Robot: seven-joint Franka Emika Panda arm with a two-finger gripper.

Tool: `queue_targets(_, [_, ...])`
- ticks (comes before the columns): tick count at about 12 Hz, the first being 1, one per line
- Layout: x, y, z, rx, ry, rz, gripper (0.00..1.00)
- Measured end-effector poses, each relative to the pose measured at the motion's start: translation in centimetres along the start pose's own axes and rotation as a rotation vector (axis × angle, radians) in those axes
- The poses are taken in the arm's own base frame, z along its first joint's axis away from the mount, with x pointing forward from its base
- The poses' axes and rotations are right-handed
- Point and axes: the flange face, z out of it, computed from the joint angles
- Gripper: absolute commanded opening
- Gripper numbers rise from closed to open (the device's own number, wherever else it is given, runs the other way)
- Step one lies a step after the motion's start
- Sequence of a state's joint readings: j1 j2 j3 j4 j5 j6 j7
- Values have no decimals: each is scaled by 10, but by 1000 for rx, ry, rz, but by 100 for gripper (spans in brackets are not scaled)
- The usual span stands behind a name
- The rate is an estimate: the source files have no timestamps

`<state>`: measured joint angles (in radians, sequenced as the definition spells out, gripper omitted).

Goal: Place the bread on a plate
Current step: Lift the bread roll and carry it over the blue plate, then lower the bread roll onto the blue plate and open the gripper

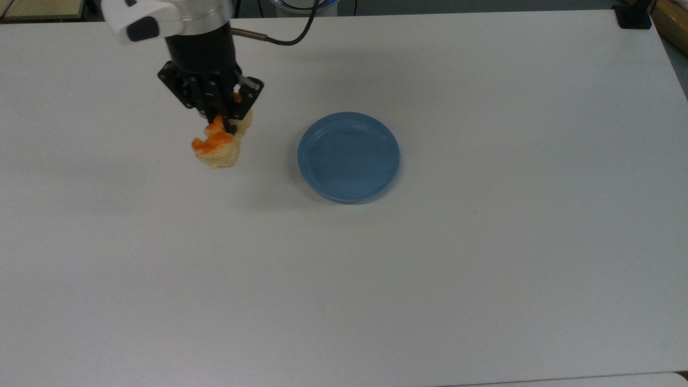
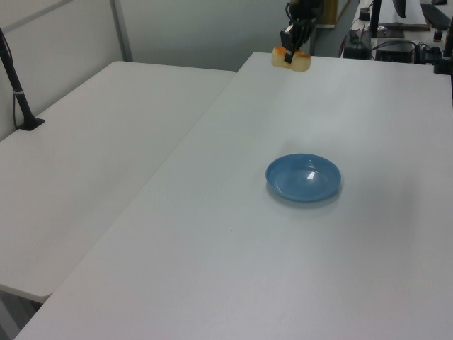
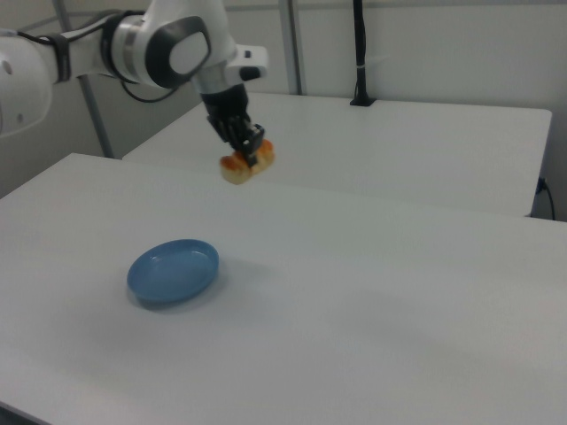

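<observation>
A broad white table (image 1: 484,279) is carrying the scene, its matte surface plain. The plate (image 1: 348,157) is lying flat on it, a little toward the top view's upper side from the middle, and nothing is sitting inside its rim. In the left view a second white table (image 2: 92,170) is standing alongside, a narrow seam running between the two.

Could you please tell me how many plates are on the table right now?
1. The light-blue plate lies near the middle of the white table, to the top view's right of the bread held up by the claw.
</observation>
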<state>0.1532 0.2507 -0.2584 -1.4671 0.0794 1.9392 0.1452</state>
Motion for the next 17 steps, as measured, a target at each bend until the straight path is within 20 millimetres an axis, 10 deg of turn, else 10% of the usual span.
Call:
queue_targets(8, [-45, -112, 13, 21, -91, -157, 27])
queue_targets(17, [-108, -185, 133, -110, -266, -295, 28])
